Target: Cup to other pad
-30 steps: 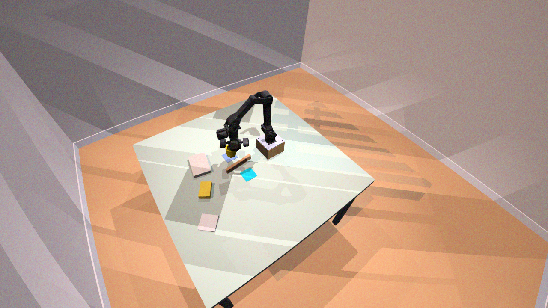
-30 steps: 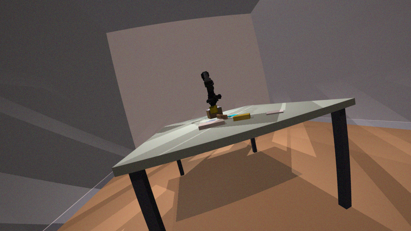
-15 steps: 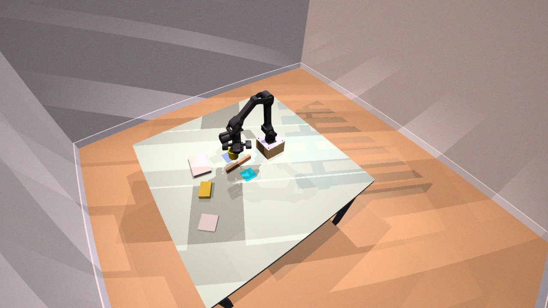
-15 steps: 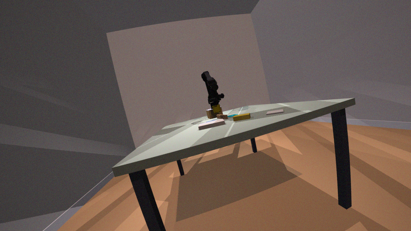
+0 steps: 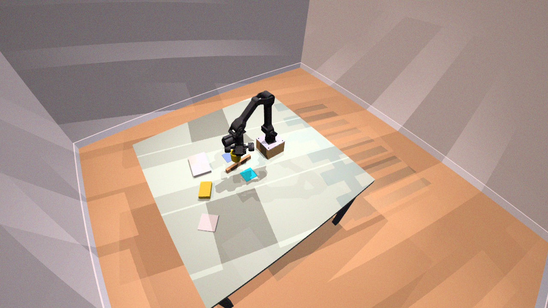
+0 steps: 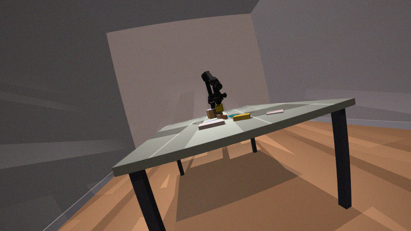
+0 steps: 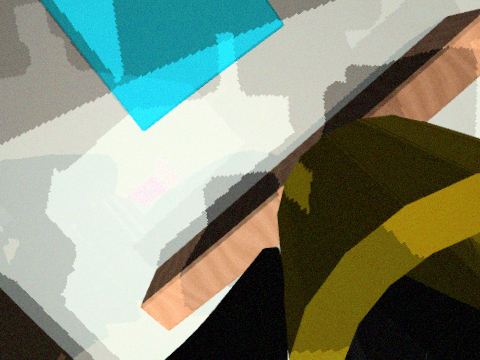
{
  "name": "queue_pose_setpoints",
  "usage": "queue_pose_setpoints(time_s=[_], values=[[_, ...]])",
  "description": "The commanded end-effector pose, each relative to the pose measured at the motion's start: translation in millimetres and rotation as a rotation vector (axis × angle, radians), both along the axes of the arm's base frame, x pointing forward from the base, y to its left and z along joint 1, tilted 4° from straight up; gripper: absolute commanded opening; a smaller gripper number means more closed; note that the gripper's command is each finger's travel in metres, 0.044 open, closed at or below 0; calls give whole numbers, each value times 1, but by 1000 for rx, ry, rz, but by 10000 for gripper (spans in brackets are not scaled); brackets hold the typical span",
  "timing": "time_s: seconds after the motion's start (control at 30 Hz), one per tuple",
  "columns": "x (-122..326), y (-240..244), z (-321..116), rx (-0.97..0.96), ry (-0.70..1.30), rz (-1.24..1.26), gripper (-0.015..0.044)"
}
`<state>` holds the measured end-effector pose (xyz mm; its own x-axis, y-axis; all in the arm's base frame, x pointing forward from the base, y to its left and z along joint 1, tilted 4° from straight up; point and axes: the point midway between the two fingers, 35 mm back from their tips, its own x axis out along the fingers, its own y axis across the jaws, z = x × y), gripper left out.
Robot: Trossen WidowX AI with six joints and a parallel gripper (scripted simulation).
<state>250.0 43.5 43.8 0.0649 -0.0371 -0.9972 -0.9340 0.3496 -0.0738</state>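
A yellow cup (image 5: 235,156) (image 6: 219,107) (image 7: 320,180) hangs in the air, seemingly upright, close over the wooden bar. My gripper (image 5: 237,151) (image 6: 217,103) is shut on the cup at its wall. In the wrist view the cup's rim and outer wall fill the lower right, and the black fingers show at the bottom. The blue-violet pad (image 5: 226,157) lies on the table, partly hidden behind the cup. The cyan pad (image 5: 248,174) (image 6: 233,115) (image 7: 200,45) lies on the bar's other side, with nothing on it. No marbles can be made out in these views.
The wooden bar (image 5: 233,166) (image 6: 222,116) (image 7: 225,245) lies between the two pads, under the cup. A pale thick slab (image 5: 199,164) (image 6: 211,124), a yellow block (image 5: 204,189) (image 6: 241,116) and a thin pink tile (image 5: 208,222) (image 6: 275,112) lie farther off. The arm's wooden base box (image 5: 272,148) stands near the bar.
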Motion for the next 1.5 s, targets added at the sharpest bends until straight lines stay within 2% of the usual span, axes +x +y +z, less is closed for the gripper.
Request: queue_pose_setpoints(time_s=[0.0, 1.47], values=[[-3, 5, -1, -4, 5, -4, 0], [-30, 81, -5, 3, 7, -4, 0]])
